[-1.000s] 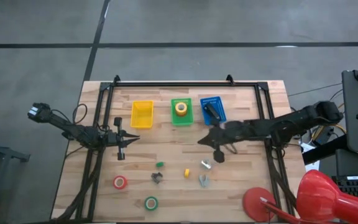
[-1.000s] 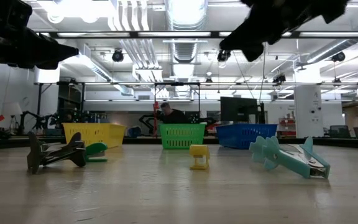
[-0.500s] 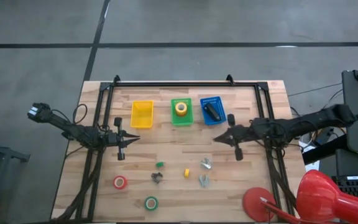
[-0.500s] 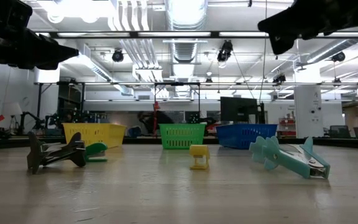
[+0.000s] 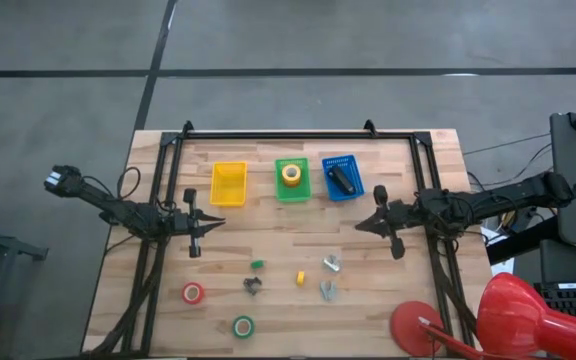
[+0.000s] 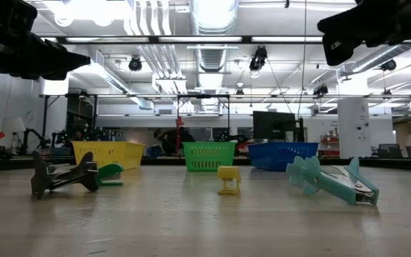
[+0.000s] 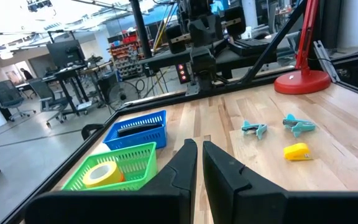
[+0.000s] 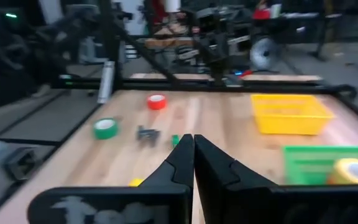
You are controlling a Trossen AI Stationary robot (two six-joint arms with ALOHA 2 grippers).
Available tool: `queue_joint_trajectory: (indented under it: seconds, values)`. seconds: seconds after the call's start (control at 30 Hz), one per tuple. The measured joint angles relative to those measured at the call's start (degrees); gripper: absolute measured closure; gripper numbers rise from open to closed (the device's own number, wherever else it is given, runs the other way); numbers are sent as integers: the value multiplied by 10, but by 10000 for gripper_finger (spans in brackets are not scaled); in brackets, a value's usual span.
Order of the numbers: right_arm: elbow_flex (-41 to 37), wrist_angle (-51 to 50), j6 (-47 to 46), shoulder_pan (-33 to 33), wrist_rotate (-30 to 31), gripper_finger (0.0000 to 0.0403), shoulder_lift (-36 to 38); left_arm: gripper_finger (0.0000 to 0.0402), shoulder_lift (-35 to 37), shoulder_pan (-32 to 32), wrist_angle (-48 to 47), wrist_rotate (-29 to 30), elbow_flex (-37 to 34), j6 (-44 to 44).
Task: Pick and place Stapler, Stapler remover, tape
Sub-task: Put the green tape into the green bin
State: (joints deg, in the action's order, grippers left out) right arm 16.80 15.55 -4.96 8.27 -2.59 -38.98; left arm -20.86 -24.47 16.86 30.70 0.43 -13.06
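Note:
The dark stapler (image 5: 340,178) lies in the blue basket (image 5: 354,165). A yellow tape roll (image 5: 291,173) sits in the green basket (image 5: 278,189). The red tape (image 5: 193,293) and green tape (image 5: 242,326) lie flat on the table near its front edge. A dark staple remover (image 5: 253,286) and two teal ones (image 5: 332,263) (image 5: 327,291) rest on the wood. My left gripper (image 5: 218,222) hovers shut at the table's left. My right gripper (image 5: 359,225) hovers shut at the right, in front of the blue basket. Both hold nothing.
An empty yellow basket (image 5: 229,184) stands left of the green one. A small green piece (image 5: 257,264) and a small yellow piece (image 5: 300,278) lie mid-table. A red lamp base (image 5: 418,325) sits at the near right corner. A black frame (image 5: 278,135) borders the table.
My right arm has drawn back toward the table's right edge, away from the table's middle in front of the blue basket. The left arm and all objects have stayed put.

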Motion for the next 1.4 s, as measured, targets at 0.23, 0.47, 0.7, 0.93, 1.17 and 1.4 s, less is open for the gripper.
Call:
queue_joint_trajectory:
  seconds: [0.23,0.47,0.7,0.93,1.17,1.4]
  values:
    - [3,-1,-49,0,-103,394,-13,371,0,0,0,0,0,0]
    - [3,-2,-67,0,-114,394,-39,371,0,0,0,0,0,0]
    - [3,18,-114,20,-121,380,-93,371,0,0,18,0,0,0]
    - [4,56,-114,30,-121,304,-143,371,0,0,206,-3,0,91]
    - [5,57,-55,28,-125,260,-148,371,-21,0,252,-69,3,305]
    - [13,58,-24,28,-125,262,-132,371,-157,-8,281,-70,81,459]
